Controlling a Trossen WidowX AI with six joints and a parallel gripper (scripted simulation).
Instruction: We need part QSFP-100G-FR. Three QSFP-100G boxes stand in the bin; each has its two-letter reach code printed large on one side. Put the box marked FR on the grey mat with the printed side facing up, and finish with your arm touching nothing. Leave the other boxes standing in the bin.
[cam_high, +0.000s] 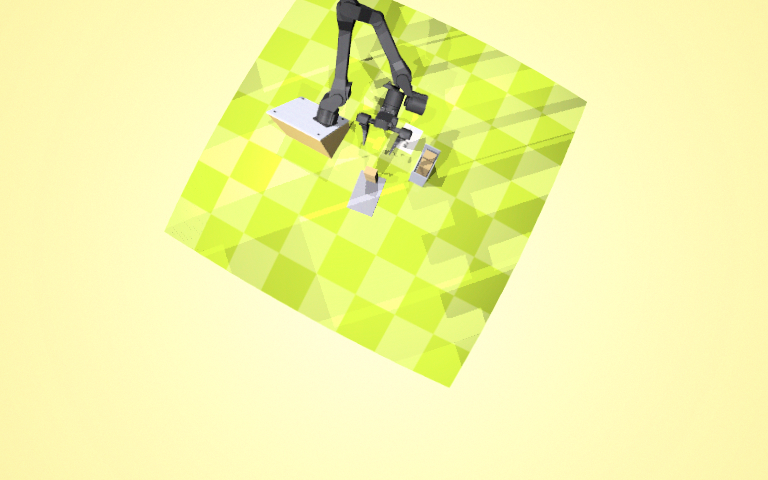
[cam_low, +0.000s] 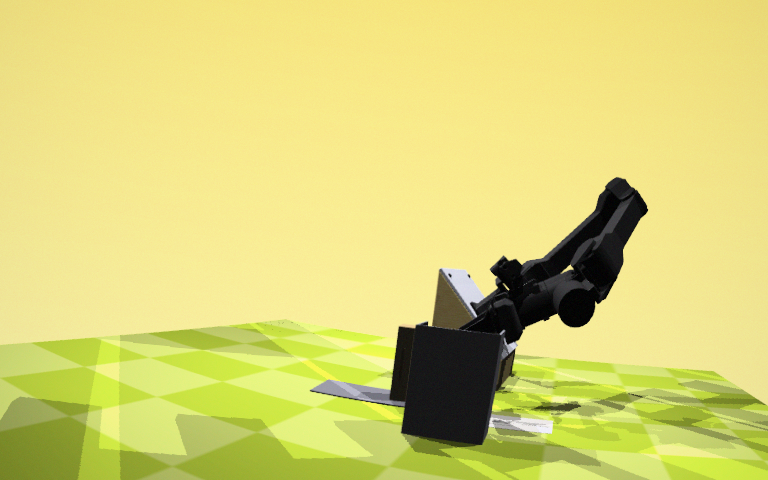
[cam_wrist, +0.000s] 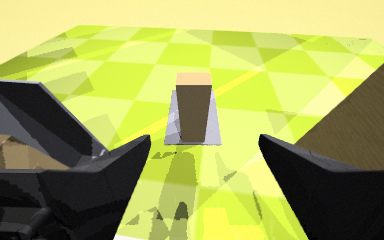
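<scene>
One box stands upright on the grey mat (cam_high: 362, 202) (cam_low: 351, 391) (cam_wrist: 214, 131), and I'm facing it with my jaws (cam_high: 378, 146) spread wide and nothing between them. That tan box (cam_high: 370, 174) (cam_low: 400, 362) (cam_wrist: 194, 112) is on end at the mat's near edge, the edge towards me, while the far part of the mat stretches out bare behind it. The side turned to my wrist camera is plain brown, in shade, and I can't read any code on it, so I can't tell whether this is the FR one. Now, what's around me: on one side, the bin (cam_high: 419, 180) (cam_low: 453, 384) (cam_wrist: 62, 117), grey, tall-walled and open at the top, between the mat and the checkered surface's (cam_high: 345, 254) (cam_low: 169, 396) (cam_wrist: 240, 75) right-hand edge in the top view. Over on the other side rises the wedge-shaped stand (cam_high: 300, 133) (cam_low: 453, 300) (cam_wrist: 350, 120), pale on top with wood-coloured sides, my arm (cam_high: 390, 48) (cam_low: 572, 237) bolted up on it, its bulk towards the surface's left-hand edge from above. So I've got bin wall one side, stand the other, and between my fingertips and the standing box there's an open gap. Inside the bin I see tan boxes (cam_high: 427, 161) (cam_wrist: 15, 154), crowded together; their codes don't show. Near the bin, partly beneath my gripper from above, a white sheet (cam_high: 416, 137) (cam_low: 535, 427) lies flat with dark marks too small to read. And the mat's box? Standing, not lying.
</scene>
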